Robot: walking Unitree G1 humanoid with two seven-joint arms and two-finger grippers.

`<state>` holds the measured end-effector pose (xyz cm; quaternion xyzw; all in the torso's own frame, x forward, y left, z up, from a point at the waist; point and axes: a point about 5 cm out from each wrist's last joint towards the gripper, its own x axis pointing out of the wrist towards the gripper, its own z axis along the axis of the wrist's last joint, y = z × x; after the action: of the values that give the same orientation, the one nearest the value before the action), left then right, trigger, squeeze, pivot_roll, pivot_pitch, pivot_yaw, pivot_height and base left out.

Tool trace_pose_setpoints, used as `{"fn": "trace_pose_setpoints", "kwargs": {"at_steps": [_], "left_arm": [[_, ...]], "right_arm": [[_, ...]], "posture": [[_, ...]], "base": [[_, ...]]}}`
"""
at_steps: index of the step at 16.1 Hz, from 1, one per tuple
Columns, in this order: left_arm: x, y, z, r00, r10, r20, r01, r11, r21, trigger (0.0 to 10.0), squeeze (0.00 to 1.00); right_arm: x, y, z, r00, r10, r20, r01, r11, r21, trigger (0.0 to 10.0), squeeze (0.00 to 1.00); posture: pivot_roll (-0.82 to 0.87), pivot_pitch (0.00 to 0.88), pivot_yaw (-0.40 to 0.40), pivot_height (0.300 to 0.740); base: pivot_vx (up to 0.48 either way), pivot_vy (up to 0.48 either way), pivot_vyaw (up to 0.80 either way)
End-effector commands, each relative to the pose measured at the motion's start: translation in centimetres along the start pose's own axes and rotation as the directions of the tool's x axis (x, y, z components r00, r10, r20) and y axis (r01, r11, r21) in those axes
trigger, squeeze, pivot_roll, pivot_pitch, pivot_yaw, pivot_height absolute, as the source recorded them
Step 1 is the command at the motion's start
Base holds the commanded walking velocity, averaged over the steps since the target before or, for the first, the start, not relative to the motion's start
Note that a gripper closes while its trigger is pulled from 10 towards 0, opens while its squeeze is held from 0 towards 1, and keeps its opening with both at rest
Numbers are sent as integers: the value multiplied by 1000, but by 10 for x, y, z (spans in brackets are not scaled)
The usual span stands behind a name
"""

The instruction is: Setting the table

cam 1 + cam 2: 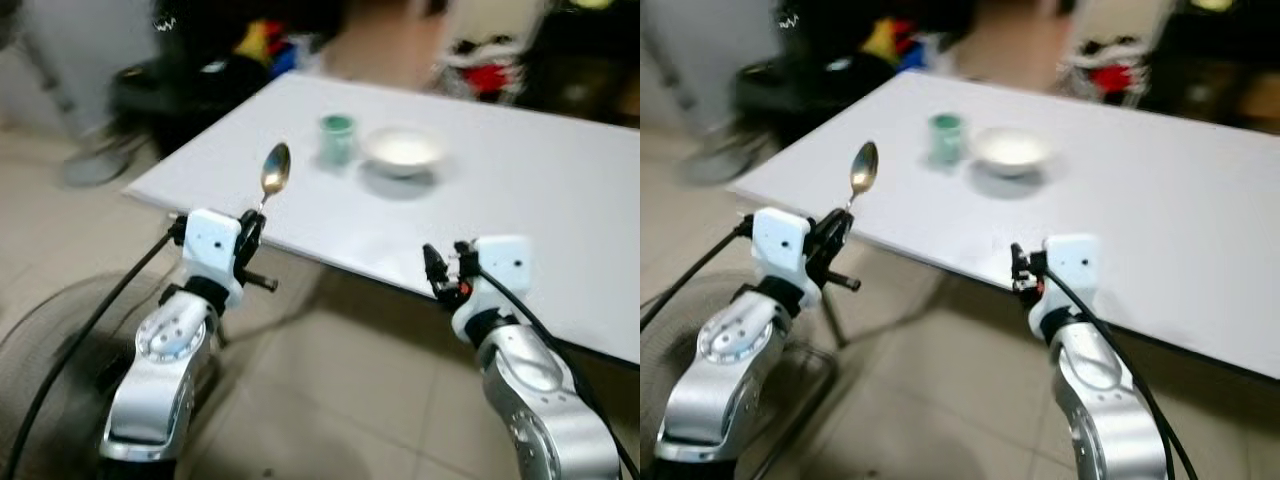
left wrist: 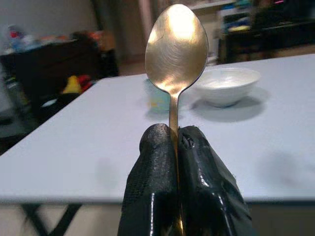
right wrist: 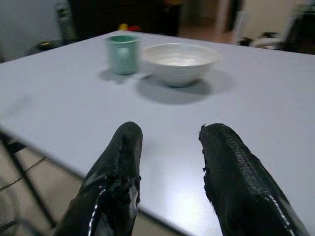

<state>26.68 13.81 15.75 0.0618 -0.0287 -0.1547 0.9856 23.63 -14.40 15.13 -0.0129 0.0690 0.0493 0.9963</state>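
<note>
From the head we count one spoon (image 1: 275, 171) held up in our left gripper, and one green cup (image 1: 337, 139) and one white bowl (image 1: 402, 150) on the white bench (image 1: 520, 190), cup at the bowl's 9 o'clock. Our left gripper (image 1: 250, 232) and right gripper (image 1: 432, 266) hover at the bench's near edge.

Left wrist: jaws pinched tight on the spoon's handle, bowl end upright.

Right wrist: jaws spread apart, holding nothing, over the bench edge.

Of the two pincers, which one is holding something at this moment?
The left pincer: its fingers are shut on the handle of a spoon, bowl pointing up. The right pincer is open and holds nothing, at the table edge.
</note>
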Motion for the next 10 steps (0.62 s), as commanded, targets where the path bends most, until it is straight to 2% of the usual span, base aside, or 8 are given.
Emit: {"fn": "trace_pose_setpoints", "kwargs": {"at_steps": [1,10], "left_arm": [[3,-7,6,999,-26,28,26,1000,-9,10000,0],[7,-6,6,999,-27,27,27,1000,-12,10000,0]], "right_arm": [[-1,-5,2,1000,-18,8,18,1000,-9,10000,0],[-1,-5,3,1000,-22,13,23,1000,-3,10000,0]], "posture": [[68,0,59,740],[59,0,71,740]], "base": [[304,0,-800],[299,0,-778]]}}
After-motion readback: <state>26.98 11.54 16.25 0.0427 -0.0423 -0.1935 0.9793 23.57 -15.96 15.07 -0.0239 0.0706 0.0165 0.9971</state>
